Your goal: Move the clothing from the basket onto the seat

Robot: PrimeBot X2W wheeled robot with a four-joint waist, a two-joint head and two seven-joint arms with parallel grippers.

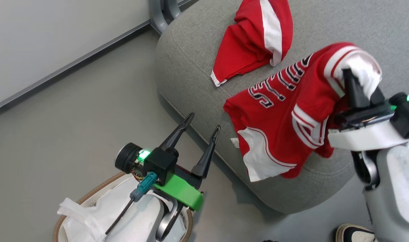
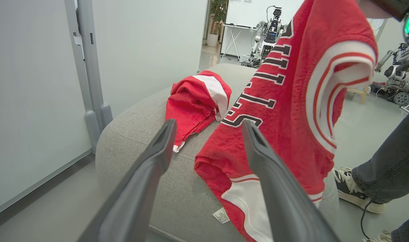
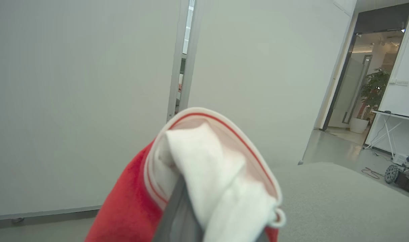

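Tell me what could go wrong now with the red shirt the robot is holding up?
1. The jersey hangs partly over the seat's rounded edge; dropped here by the right tool, it might slide to the floor.
2. Its white trim is bunched around that tool, so it could snag when the tool opens.
3. A person's shoe is close to the robot and could get bumped.

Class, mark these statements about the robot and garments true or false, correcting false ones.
The right gripper is shut on the red lettered jersey. True.
The left gripper holds the red white-striped garment. False: it is open, empty; that garment lies on the grey fabric couch seat.
The jersey lies released on the seat. False: it hangs from the right gripper.
The basket with brown woven rim and white lining sits below the left arm. True.
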